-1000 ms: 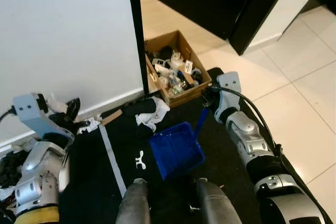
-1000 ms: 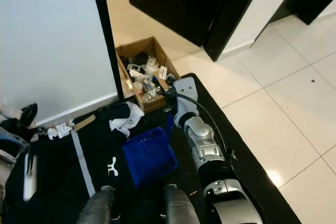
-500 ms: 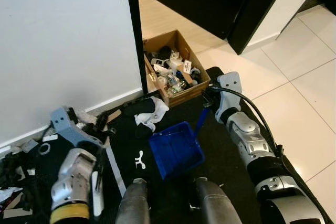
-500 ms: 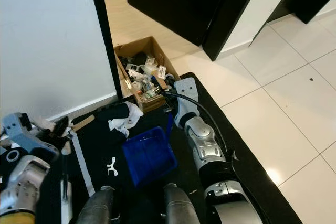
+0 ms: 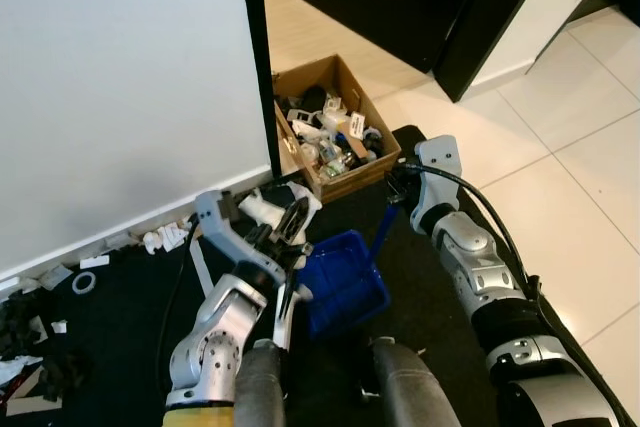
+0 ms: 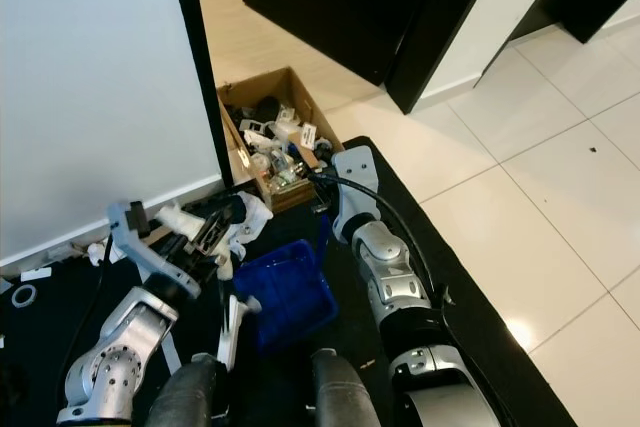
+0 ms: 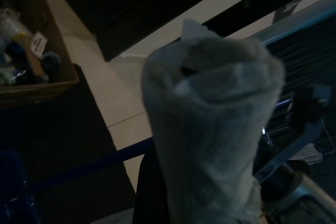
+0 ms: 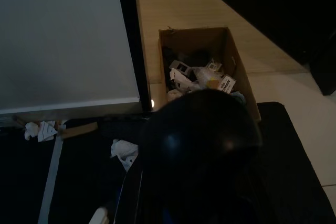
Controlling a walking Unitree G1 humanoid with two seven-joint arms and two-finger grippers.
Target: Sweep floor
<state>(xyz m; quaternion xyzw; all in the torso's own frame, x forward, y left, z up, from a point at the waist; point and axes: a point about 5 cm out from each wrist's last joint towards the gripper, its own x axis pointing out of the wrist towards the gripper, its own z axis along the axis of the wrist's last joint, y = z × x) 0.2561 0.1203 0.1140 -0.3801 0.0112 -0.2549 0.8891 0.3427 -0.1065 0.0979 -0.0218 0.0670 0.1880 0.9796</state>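
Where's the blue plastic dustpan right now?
In the eye views, the blue plastic dustpan lies on the black mat, centre, between the two arms, just below the open cardboard box.

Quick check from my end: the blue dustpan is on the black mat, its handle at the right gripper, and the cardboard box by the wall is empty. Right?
Not quite: the cardboard box is not empty; the left eye view shows it full of small mixed items. The rest stands: the blue dustpan lies on the black mat, its handle running up to the right gripper.
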